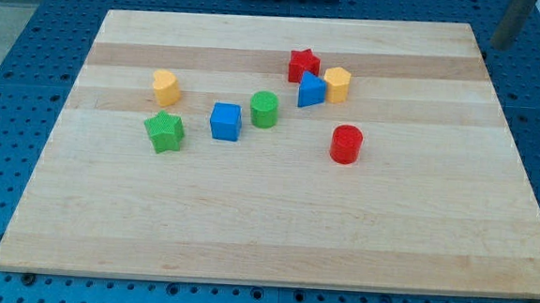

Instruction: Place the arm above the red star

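Observation:
The red star (303, 64) sits on the wooden board (275, 227) toward the view's top, right of centre. It touches a blue triangular block (311, 90) just below it. A yellow block (337, 84) stands next to the blue triangle on its right. My rod shows at the view's top right corner, and my tip (502, 44) is off the board's top right corner, far to the right of the red star.
A red cylinder (346, 144) stands below the yellow block. A green cylinder (264, 109), a blue cube (225, 121), a green star (164, 131) and a second yellow block (166, 88) lie to the left.

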Available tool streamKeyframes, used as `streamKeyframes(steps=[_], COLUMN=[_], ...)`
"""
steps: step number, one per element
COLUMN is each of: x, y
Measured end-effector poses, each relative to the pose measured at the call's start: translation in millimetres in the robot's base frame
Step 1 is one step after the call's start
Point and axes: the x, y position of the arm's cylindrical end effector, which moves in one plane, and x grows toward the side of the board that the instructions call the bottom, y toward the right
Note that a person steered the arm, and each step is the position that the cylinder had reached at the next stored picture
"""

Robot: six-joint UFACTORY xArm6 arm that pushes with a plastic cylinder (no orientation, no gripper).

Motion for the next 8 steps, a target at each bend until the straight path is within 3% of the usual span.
streamKeyframes(steps=[5, 8], x=[3.3, 3.0], y=[-66.7, -67.1])
